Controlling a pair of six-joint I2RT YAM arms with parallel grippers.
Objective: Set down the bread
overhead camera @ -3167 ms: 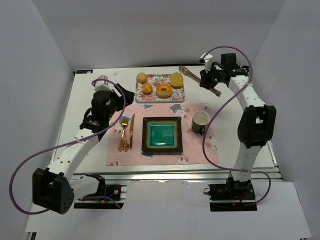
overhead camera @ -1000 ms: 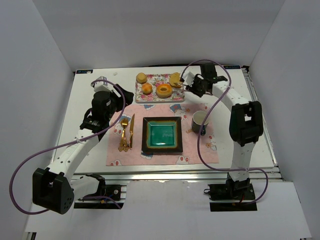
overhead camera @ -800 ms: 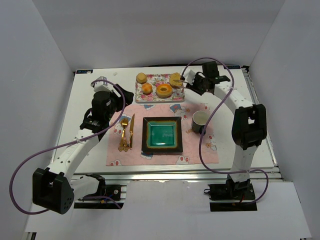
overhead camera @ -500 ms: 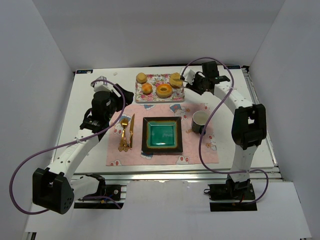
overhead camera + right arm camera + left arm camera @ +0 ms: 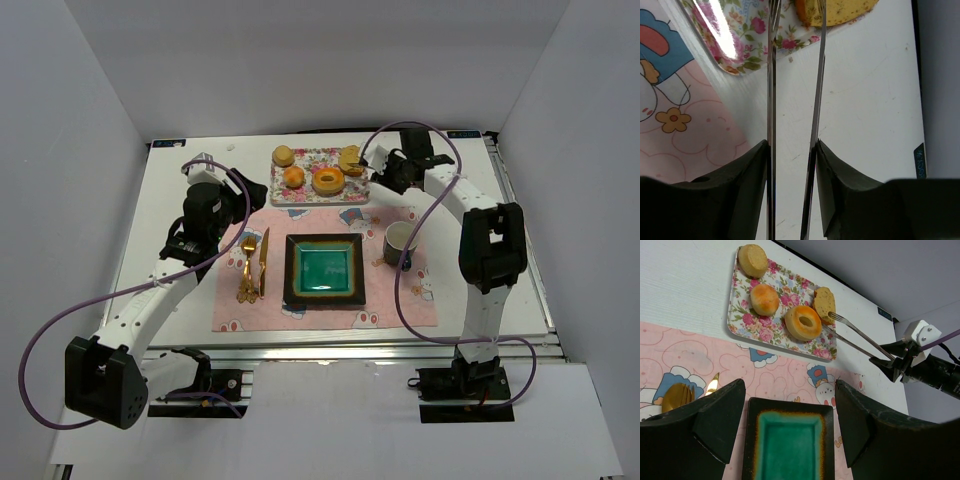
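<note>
So, the bread (image 5: 352, 158) is sitting at the back right corner of the flowery tray (image 5: 290, 194), just beside the doughnut (image 5: 328, 180). Two small round buns (image 5: 764, 299) are on the left half of the tray.

The right gripper (image 5: 388, 170) is clamped on a pair of metal tongs (image 5: 855, 335) and pointing them at the bread from the right. In the right wrist view the fingers (image 5: 747, 170) squeeze the tongs (image 5: 815, 125) from both sides. The two arms are still apart at the far end. One arm runs over the edge of the bread (image 5: 840, 10) and the other ends on the tray next to it, so the tongs aren't pinching the bread. From the left wrist camera the forked tip looks right up against the bread (image 5: 824, 299), but I can't tell if it's really touching.

The left gripper (image 5: 240, 195) hangs over the pink placemat (image 5: 400, 300) with its jaws wide apart, holding nothing. The green square plate (image 5: 325, 240) sits in the middle of the mat, with a gold fork and knife (image 5: 255, 262) to its left and a mug (image 5: 400, 240) to its right.
</note>
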